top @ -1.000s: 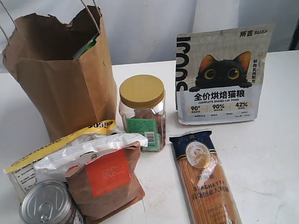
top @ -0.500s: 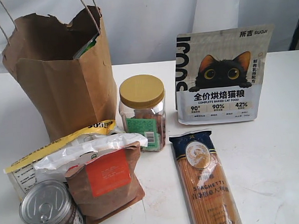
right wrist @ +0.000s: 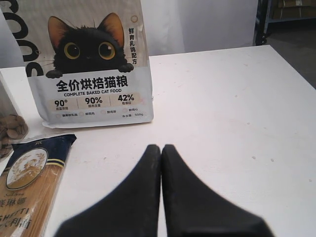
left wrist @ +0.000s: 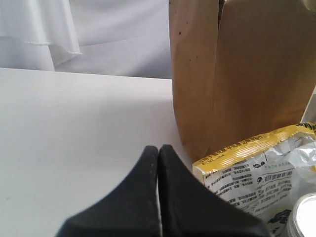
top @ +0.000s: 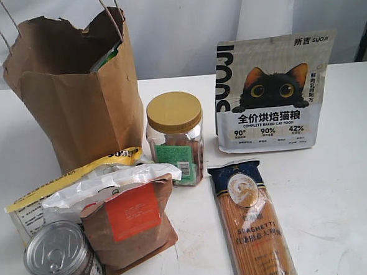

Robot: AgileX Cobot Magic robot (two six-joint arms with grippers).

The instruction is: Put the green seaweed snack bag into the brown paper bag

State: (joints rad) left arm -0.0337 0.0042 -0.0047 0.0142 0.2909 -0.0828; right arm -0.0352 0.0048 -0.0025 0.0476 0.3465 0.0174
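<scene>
The paper bag (top: 75,100) stands upright at the back left of the white worktop (top: 336,184). Its rim is torn and jagged, and its thin string handles rise out of the top of the exterior view. The green snack bag (top: 107,57) sits inside it. Only a narrow strip of glossy green shows, just below the rim against the bag's right inner wall.

A clear jar (top: 175,138) with a yellow lid stands just beside the paper bag, on its right. Farther right, a cat food pouch (top: 271,95) printed with a black cat stands upright. A long spaghetti packet (top: 251,224) with a dark blue top lies flat in front of the pouch.

At the front left, a silver and yellow packet (top: 68,194) lies against the foot of the paper bag. A small brown pouch (top: 129,222) with an orange-red label rests on top of that packet. A tin can (top: 60,257) with a ring-pull lid stands at the pouch's left.

The left pincer (left wrist: 158,148) is closed and empty, its two black fingers pressed together. It is low over bare worktop (left wrist: 74,123), near the paper bag (left wrist: 237,74) and the silver and yellow packet (left wrist: 261,168).

The right pincer (right wrist: 161,147) is closed too and grips nothing. It is low over the worktop (right wrist: 237,108) and points towards the cat food pouch (right wrist: 89,64). The spaghetti packet (right wrist: 29,192) lies off to one side of it.
</scene>
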